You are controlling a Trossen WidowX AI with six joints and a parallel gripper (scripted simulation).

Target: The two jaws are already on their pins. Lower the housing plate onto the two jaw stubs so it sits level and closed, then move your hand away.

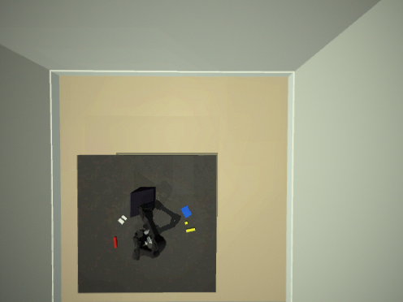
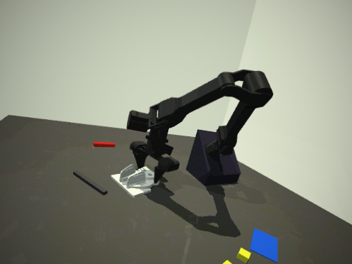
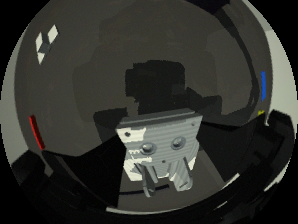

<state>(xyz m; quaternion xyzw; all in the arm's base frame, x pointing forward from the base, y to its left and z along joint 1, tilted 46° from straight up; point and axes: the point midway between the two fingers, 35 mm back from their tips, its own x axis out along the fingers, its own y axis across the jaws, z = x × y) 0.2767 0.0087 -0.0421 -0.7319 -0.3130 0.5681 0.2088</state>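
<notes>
The light grey housing plate (image 3: 164,136) lies between the fingers, over the rear part of the white base plate (image 2: 120,182). Two round pin heads show at its holes in the wrist view. Two grey jaws (image 2: 136,179) (image 3: 184,177) stick out from under it, away from the arm's base. My gripper (image 2: 148,174) (image 3: 159,129) points down and is shut on the housing plate, one finger at each side. The fingertips are low, close to the base plate. The jaw stubs are hidden, and I cannot tell whether the plate sits fully level on them.
A dark bar (image 2: 90,182) lies beyond the base plate. A red bar (image 1: 115,242) (image 2: 103,145) (image 3: 36,132) and white pieces (image 1: 122,219) (image 3: 52,33) lie to one side. A blue plate (image 1: 186,211) (image 2: 265,245) and yellow blocks (image 1: 190,230) (image 2: 243,255) lie on the other.
</notes>
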